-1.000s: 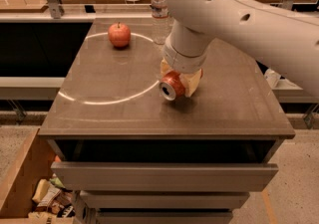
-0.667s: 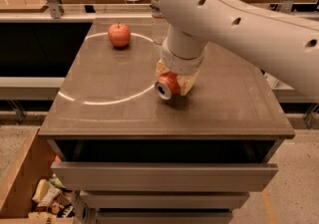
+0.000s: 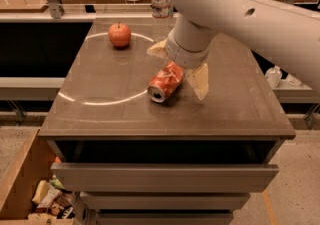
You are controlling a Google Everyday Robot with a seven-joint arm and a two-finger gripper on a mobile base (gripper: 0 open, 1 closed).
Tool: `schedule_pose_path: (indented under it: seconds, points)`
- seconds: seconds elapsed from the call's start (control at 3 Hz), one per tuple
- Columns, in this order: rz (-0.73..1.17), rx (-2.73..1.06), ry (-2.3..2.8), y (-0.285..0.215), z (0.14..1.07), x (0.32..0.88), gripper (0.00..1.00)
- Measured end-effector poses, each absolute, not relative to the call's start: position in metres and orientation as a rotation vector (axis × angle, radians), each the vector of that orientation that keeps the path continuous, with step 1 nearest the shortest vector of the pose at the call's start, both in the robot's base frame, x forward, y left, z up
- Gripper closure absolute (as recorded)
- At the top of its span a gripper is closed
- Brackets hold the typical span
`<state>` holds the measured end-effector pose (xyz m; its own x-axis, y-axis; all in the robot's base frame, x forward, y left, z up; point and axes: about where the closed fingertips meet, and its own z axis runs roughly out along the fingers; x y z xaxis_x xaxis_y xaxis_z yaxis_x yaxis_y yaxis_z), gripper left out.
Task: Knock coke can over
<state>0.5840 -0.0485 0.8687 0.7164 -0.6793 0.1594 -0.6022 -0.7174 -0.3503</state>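
1. The gripper (image 3: 176, 71) hangs low over the right-hand middle of the table (image 3: 100, 119), at the end of a thick white arm (image 3: 240, 14) that comes in from the upper right.
2. Its two pale fingers (image 3: 200, 81) are spread wide apart and clamp nothing: one points toward the back left, the other toward the front right.
3. The coke can (image 3: 165, 82) lies on its side on the tabletop, directly under the gripper and between the spread fingers.
4. The can's silver top faces the front left, away from the gripper, and its other end sits under the wrist.
5. The front-right finger stands just beside the can's far end; whether it touches the can cannot be told.
6. A red apple (image 3: 120, 34) sits upright to the back left of the gripper, well apart from it and from the can.
7. A clear water bottle (image 3: 160, 6) stands upright behind the gripper, near the table's back edge and close to the arm.
8. A thin white arc (image 3: 100, 102) marked on the tabletop curves to the left of the gripper, and its front end reaches close to the can's top.
9. Below and in front of the gripper, under the tabletop, a drawer (image 3: 165, 176) stands pulled out.
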Motion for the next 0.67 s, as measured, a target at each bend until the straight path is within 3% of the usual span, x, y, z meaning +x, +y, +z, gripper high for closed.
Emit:
schedule_pose_path:
  seconds: [0.67]
  points:
    - [-0.426, -2.172, 1.150, -0.064, 0.945, 0.574, 0.00]
